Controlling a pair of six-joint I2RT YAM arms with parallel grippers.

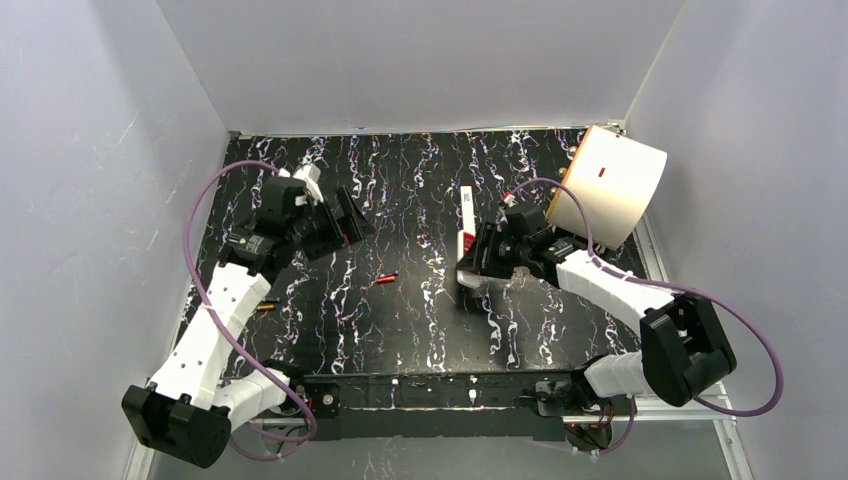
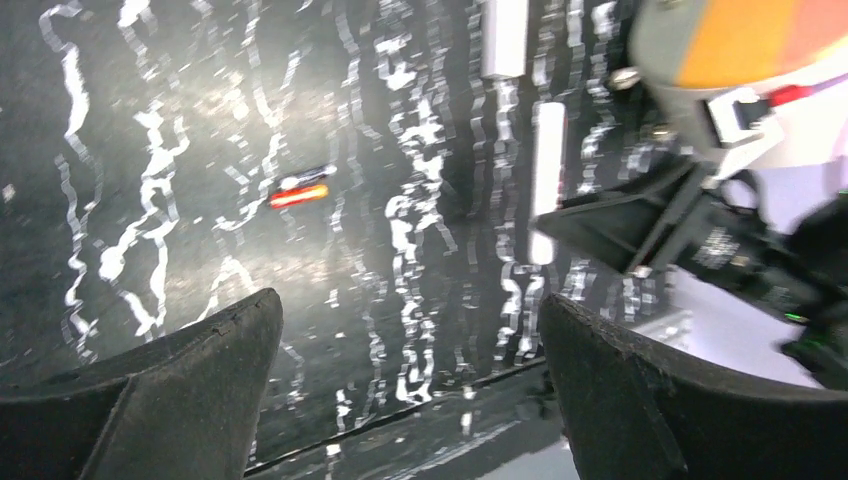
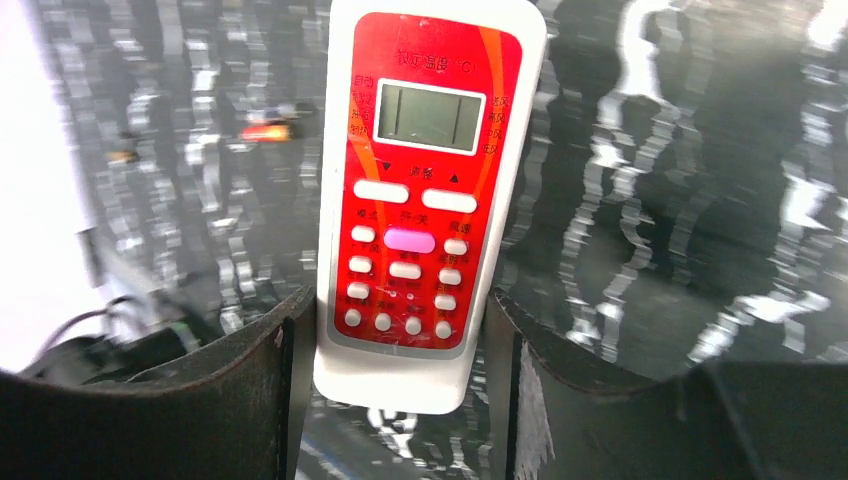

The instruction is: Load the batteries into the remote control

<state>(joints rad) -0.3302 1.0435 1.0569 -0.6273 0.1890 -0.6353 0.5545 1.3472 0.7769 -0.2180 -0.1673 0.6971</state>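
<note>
Fingers of my right gripper (image 3: 395, 335) press against both long sides of the remote control (image 3: 430, 170) near its bottom end, pinching it. The remote shows its red face, its small screen and its rows of white buttons to my right wrist camera. From above, the remote is held up above the middle of the black marbled table (image 1: 420, 330), just in front of a long white bar (image 1: 467, 205).

My left gripper (image 2: 410, 320) is spread wide with nothing between its fingers, and hangs over the far left part of the table, well apart from the remote.

1 orange-red and black battery (image 1: 387, 278) lies loose on the table between my 2 grippers, touching neither. A second battery (image 1: 265, 306) lies near the left edge of the table, beside my left forearm.

A white cylinder with an orange end (image 1: 615, 190) lies on its side at the far right corner, behind my right arm
</note>
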